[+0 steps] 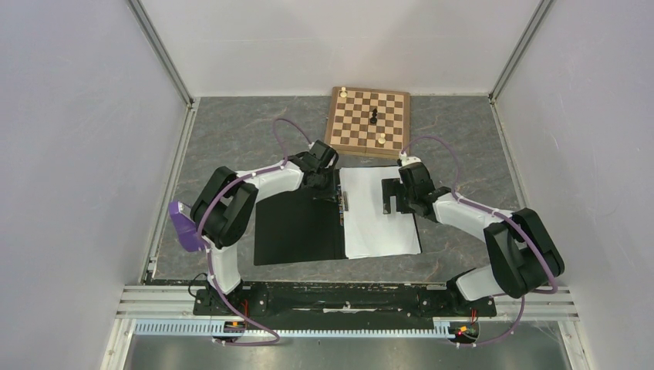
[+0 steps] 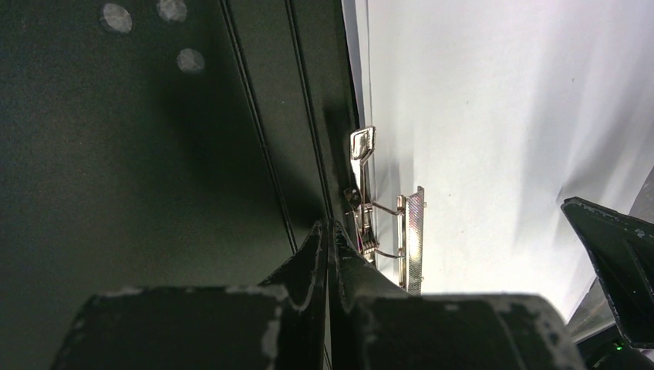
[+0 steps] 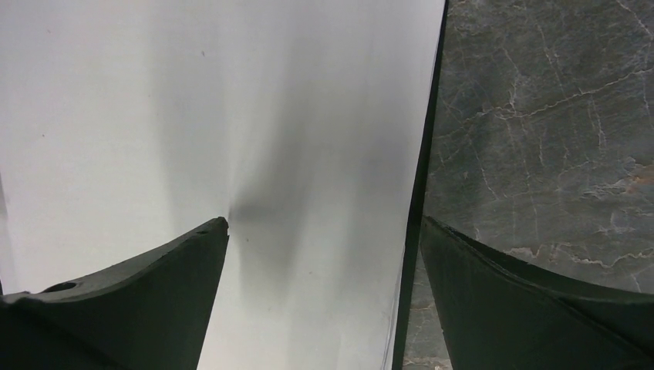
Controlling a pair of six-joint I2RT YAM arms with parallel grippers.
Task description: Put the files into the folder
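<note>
Top external view: the files (image 1: 379,220) lie on the right half of the open folder (image 1: 297,227), beside its spine clip (image 2: 362,193). Left gripper (image 2: 329,231) pinched together, empty, at the clip; right gripper (image 3: 324,223) spread over the sheets' outer edge. Any sideways drag could buckle or shift the loose sheets.

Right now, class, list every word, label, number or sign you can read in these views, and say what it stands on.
None can be read.
The white sheet in the open folder looks blank in every view.
The chessboard shows no letters or numbers.
The metal clip shows no marking.
</note>
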